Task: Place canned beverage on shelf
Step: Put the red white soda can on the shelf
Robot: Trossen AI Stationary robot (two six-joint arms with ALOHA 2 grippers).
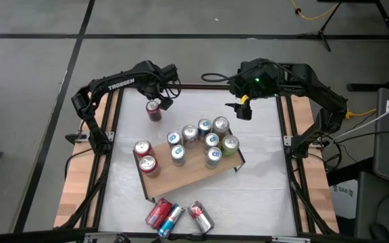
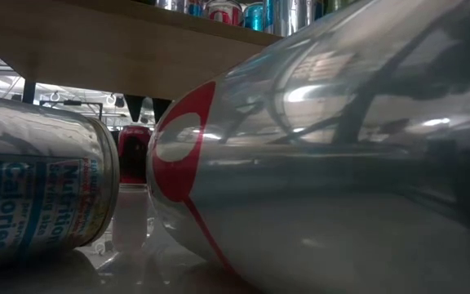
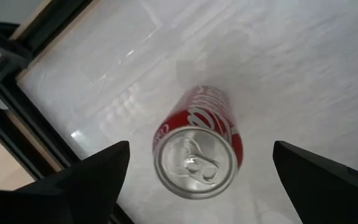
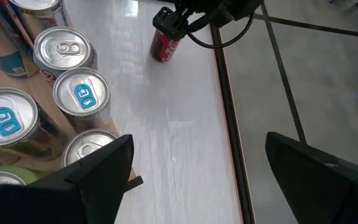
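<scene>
Lying cans crowd the low view: a big silver-and-red can (image 2: 317,163) and a silver can with a nutrition label (image 2: 35,192), both on their sides at the table's near edge, three in all there.

Left gripper (image 1: 163,100) hangs over an upright red cola can (image 1: 154,110) near the far-left corner of the white tabletop (image 1: 262,182); fingers spread wide, one either side, not touching. Can sits about midway between the fingers.

Shelf (image 1: 194,174) stands mid-table, angled, with ten upright cans on it; bare board along its near long edge.

Right gripper (image 1: 243,108) waits near the far edge, fingers spread, holding nothing.

Judgement: step in hand is grasping the red can. Keep it centred between the fingers, drop below the rim, close on the mid-body. Lift straight, carry high over the standing cans, set down on bare board.
</scene>
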